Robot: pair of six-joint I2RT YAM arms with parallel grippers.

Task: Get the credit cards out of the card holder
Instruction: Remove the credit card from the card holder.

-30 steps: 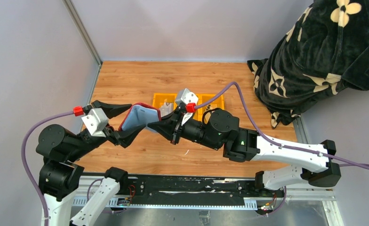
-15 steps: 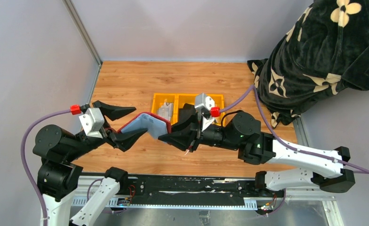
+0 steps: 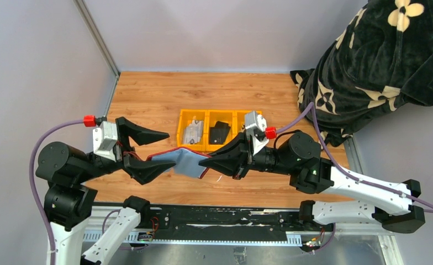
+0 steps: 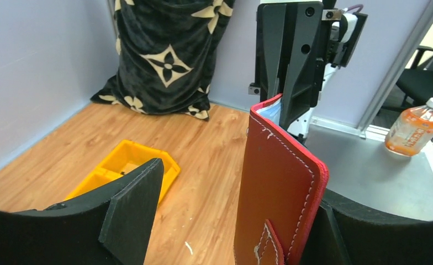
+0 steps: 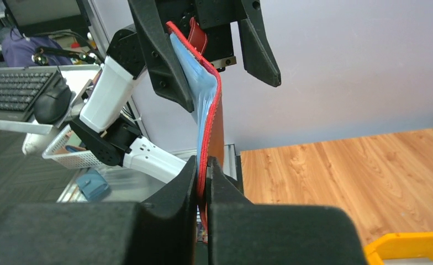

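Card holder shown spread open above the tabletop, just nearer than the yellow tray. Its red edge is clamped by the right end effector. The left end effector is gaped wide, with one finger touched by the holder. A silvery-grey card and a dark card are seen in the tray.

The card holder was dark red outside, with pale stitching along its edge, and light blue-grey inside. A bright yellow tray held a silvery card and a dark card. The table was warm orange-brown wood grain. The left gripper and right gripper were matt black, on black-and-white arms with purple cables and red plugs. A black cloth carried cream flower shapes. The walls were pale grey.
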